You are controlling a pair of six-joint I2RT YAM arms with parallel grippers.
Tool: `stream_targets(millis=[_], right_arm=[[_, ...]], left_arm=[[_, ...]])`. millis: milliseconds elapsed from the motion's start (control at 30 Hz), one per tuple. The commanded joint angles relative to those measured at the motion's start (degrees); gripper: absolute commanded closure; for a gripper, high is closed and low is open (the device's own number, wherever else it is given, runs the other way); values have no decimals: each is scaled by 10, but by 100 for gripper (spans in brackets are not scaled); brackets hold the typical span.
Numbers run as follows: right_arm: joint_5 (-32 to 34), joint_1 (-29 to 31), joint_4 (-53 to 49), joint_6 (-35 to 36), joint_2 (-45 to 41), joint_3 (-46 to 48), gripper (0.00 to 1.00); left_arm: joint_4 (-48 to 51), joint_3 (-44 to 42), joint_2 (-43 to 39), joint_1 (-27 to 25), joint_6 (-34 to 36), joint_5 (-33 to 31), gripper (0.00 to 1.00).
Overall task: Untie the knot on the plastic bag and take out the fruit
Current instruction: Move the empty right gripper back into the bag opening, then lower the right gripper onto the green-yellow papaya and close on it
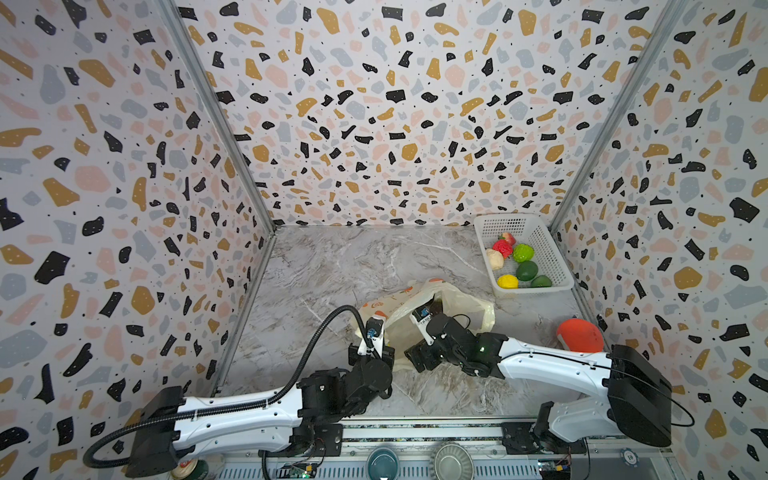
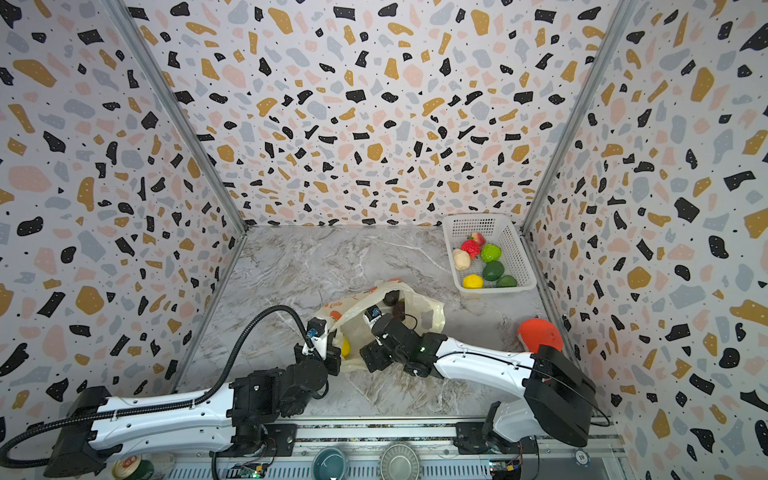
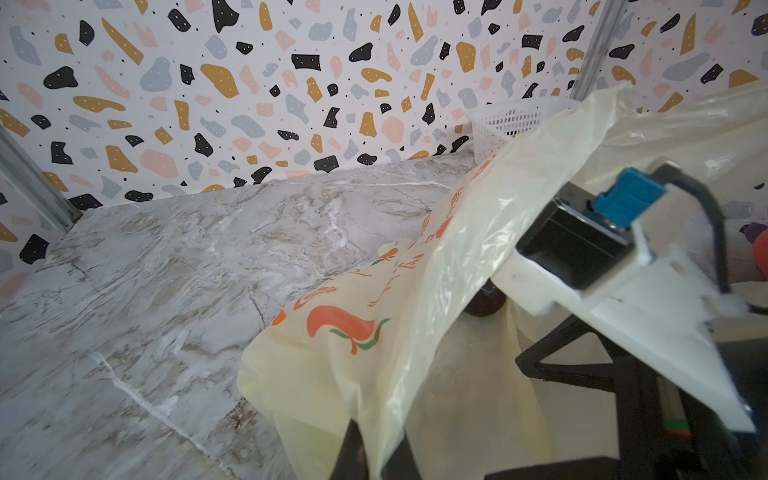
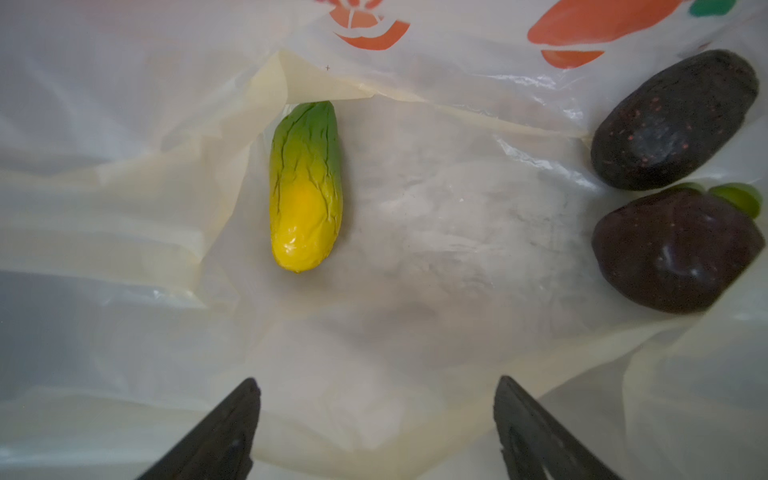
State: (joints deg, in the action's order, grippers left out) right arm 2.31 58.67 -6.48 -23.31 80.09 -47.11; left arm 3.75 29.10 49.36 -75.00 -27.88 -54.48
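On the near rail sit a teal bowl [image 1: 382,463] and a grey dish [image 1: 453,461]; beyond them both arms reach onto the marble table [image 1: 332,266]; the left gripper [image 3: 374,444] has its fingers pressed together on a fold of the plastic bag [image 1: 469,309], pinching the thin film at the bag's near left edge and holding it raised, so that the sheet runs taut up and away from the pinch; the bag lies at the middle of the table, slightly to the near side, between the two arms, pale yellow with orange prints, its mouth gaping open; the right gripper [image 4: 376,381] reaches into that mouth from the right, its fingers spread wide with nothing between them, hovering over the bag's inner film; inside the bag lie a yellow-green fruit [image 4: 305,187], alone on the left, and, well apart from it on the far side, a dark speckled fruit [image 4: 673,120] just beside a dark glossy fruit [image 4: 673,253] with a green tip; near the right wall rests an orange-red rounded thing [image 1: 579,334]; in the far right corner stands a white basket [image 1: 552,257] holding loose fruits [image 1: 523,252], red, green, cream and yellow.
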Motion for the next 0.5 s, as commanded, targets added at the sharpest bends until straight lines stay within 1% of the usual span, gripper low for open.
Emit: stream_targets(millis=[0,100,167,333,467], right_arm=[[-71,-32,-19,-4,15,-48,12],[-97,-51,-45,2,57,-94,12],[-112,-57,-33,-5,76,-107,12],[-134,-57,42,-46,116,-85,13],[-115,-45,100,-70,121,-35,13]], left_arm=[[13,3,-9,2,-5,2,100],[26,-3,-15,2,-14,7,100],[38,-8,-20,2,-23,8,100],[77,-10,-28,2,-45,-2,100],[96,-8,-29,1,-55,-12,100]])
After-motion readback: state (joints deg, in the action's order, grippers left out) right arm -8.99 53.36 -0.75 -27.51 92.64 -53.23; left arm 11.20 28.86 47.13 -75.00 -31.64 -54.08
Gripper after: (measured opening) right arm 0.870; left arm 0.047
